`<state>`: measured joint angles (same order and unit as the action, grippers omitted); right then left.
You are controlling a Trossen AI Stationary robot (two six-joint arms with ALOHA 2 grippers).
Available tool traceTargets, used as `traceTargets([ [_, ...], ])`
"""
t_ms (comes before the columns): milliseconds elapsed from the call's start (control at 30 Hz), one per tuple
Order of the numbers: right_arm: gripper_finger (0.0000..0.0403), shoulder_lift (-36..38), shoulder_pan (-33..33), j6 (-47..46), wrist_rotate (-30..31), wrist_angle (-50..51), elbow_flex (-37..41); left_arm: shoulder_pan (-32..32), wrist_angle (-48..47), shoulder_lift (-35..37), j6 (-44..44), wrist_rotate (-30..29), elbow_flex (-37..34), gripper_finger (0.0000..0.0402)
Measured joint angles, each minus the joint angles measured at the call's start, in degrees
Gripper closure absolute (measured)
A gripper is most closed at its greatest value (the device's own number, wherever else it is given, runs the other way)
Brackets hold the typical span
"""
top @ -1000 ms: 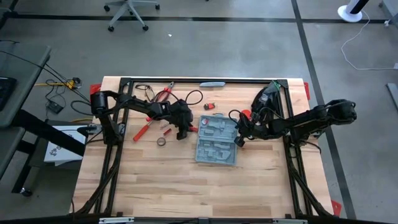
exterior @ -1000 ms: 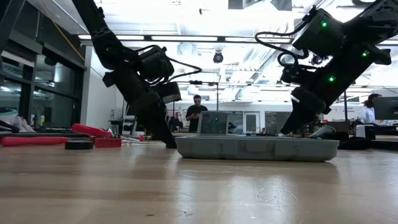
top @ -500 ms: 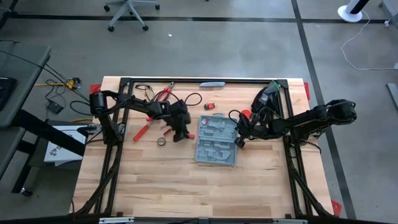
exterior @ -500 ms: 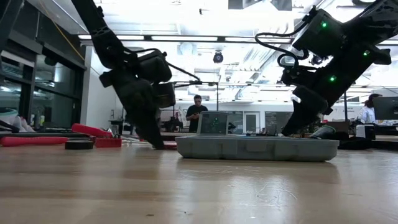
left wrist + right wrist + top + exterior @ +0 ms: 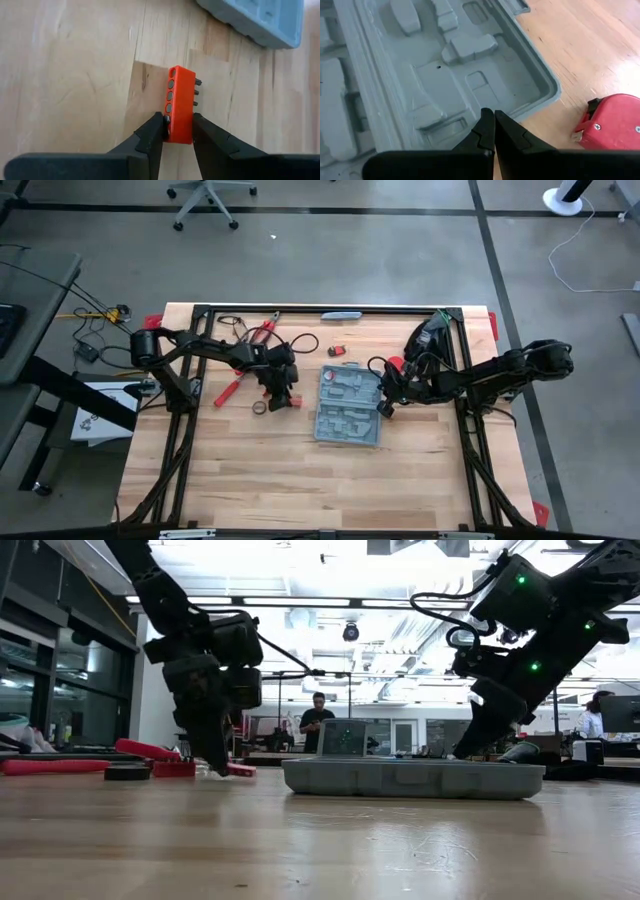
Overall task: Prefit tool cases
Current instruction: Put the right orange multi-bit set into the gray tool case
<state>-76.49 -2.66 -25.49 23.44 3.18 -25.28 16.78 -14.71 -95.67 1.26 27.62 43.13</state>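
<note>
Plainly unlabelled, red bit holder (image 5: 180,105) sits clamped in left pincer (image 5: 178,129)

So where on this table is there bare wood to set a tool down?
The table's whole near half, below the tool case, is bare. It is crowded at the far left: pliers, a cable and the left gripper holding a red bit holder. The right gripper sits at the case's right edge.

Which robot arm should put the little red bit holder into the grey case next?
Probably the left. The left gripper is already shut on the red bit holder, beside the case. The right gripper is shut and empty over the case's edge.
</note>
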Motion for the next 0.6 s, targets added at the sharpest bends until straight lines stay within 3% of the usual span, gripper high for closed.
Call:
traceTargets([
  [600, 0.0402, 0.0, 0.0, -0.2, -1.9, -0.5, 0.0, 0.8, -1.9, 0.5, 1.2, -4.2, 0.2, 0.0309],
])
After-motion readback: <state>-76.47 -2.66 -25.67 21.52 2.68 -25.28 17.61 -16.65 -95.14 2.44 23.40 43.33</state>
